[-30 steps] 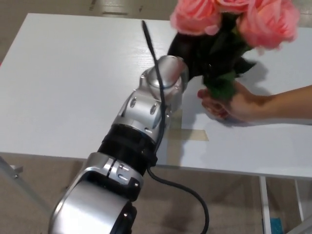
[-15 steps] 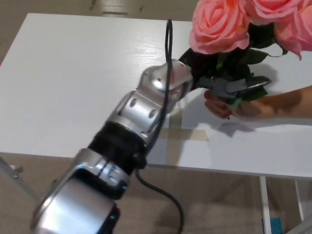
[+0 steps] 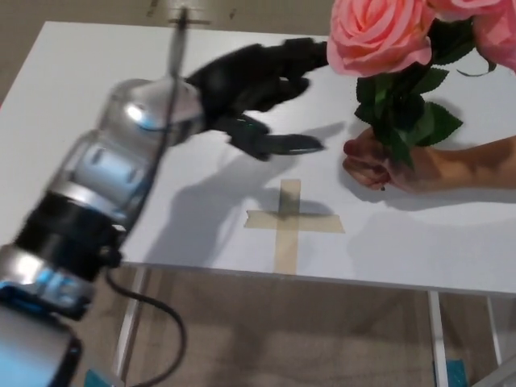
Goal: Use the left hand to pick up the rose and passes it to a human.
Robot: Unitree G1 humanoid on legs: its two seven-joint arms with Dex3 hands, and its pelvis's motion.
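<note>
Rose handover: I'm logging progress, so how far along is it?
It looks done. The roses are gripped at the stems by the person's hand, which rests on the white table. The left hand is open, empty and clear of the stems. Nothing remains except perhaps withdrawing the arm.

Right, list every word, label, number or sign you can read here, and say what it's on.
None: no readable text anywhere.
The left hand and its silver arm are motion-blurred; no marking can be made out.
The tape cross on the table is a mark, not writing.
The roses and the person's hand carry no label.
</note>
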